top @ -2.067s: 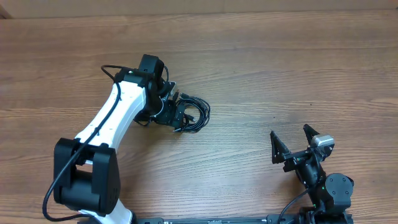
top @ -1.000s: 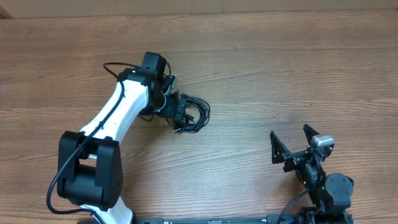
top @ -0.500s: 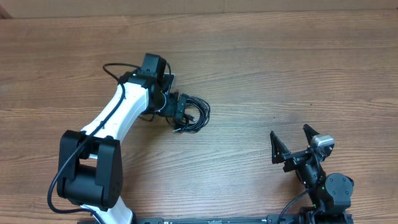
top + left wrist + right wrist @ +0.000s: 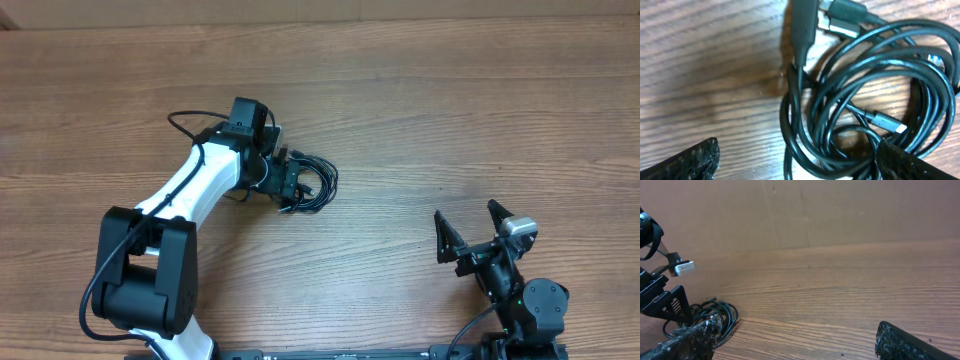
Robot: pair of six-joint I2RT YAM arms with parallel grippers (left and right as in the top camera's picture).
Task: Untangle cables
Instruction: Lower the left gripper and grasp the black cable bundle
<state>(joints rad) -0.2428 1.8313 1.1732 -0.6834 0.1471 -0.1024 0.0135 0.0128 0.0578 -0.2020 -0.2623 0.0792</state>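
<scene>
The cables lie as one tangled black coil on the wooden table, left of centre. In the left wrist view the cables fill the right half of the frame as overlapping loops, with black plugs at the top and a small silver plug inside the coil. My left gripper is open, low over the coil's left side. Part of the loops lies between its fingertips, and it grips nothing. My right gripper stands open and empty at the near right, far from the coil. In the right wrist view the cables show at the far left.
A brown cardboard wall runs along the table's far edge. The bare wooden table stretches between the coil and the right arm. The left arm's own thicker black wire loops above its wrist.
The left arm has swung a little, and its gripper has edged slightly down, closer onto the coil. The cables and the right arm have not moved.
</scene>
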